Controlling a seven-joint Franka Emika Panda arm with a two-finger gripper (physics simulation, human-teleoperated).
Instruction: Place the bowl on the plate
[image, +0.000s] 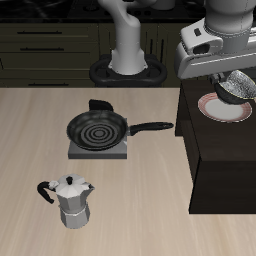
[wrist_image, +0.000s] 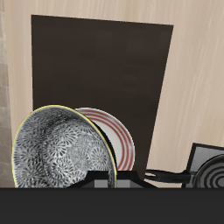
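Bowl (image: 239, 87) held up in the air by gripper (image: 238, 84), directly over plate (image: 226, 108), not resting on it. Exterior view: bowl tilted, dark grey outside facing the camera, hanging below the white gripper body. Wrist view: bowl (wrist_image: 63, 149) fills the near field, speckled white-grey inside turned to the camera, rim lit yellowish; it overlaps one side of the plate (wrist_image: 118, 140), whose reddish-pink rim band and part of the white centre show beyond it.

Jaws: closed onto the bowl's rim as far as the exterior view shows; fingers themselves mostly hidden behind the bowl and the gripper body, so exact contact point not resolvable there. In the wrist view both dark fingertips are seen, one on either side of the bowl's rim.

Plate lies flat on a dark brown raised block (image: 220, 150), well back from that block's front edge.

Relative to the plate: black frying pan (image: 97, 130) with spiral pattern sits on a grey square stove base (image: 99, 152), down on the light wooden table (image: 60, 210), well apart from the plate; pan handle points toward the dark block. Moka pot (image: 71, 203) stands upright farther still from the plate, nearer the table's front edge than the pan
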